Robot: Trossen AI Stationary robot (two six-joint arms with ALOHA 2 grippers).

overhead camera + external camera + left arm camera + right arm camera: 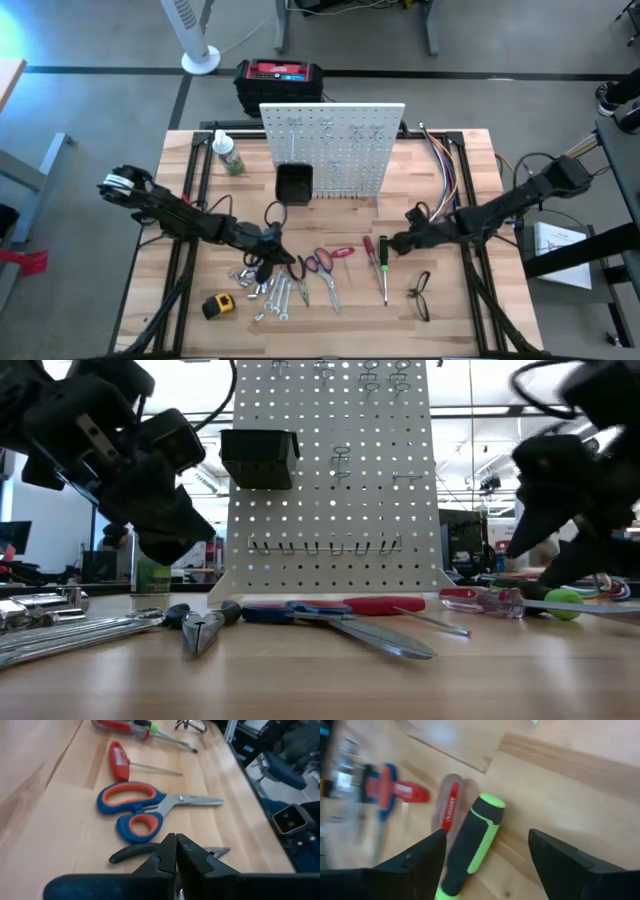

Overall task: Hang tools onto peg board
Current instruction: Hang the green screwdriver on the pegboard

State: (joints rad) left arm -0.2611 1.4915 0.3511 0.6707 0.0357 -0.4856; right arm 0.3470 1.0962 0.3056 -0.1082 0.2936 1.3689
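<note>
My right gripper [485, 855] stands spread apart, grasping nothing, just over the green-and-black-handled screwdriver [470, 842], which lies on the wooden tabletop [455, 320] beside a clear red-handled screwdriver [451, 807]. My left gripper [175, 852] is clenched empty above the black-handled pliers. The white perforated peg board [335, 150] stands upright behind the tools.

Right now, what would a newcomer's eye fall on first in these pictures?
Probably the white peg board standing upright at the table's far edge. Then the tools scattered along the near side. The right tool hangs open over the green-handled screwdriver.
</note>
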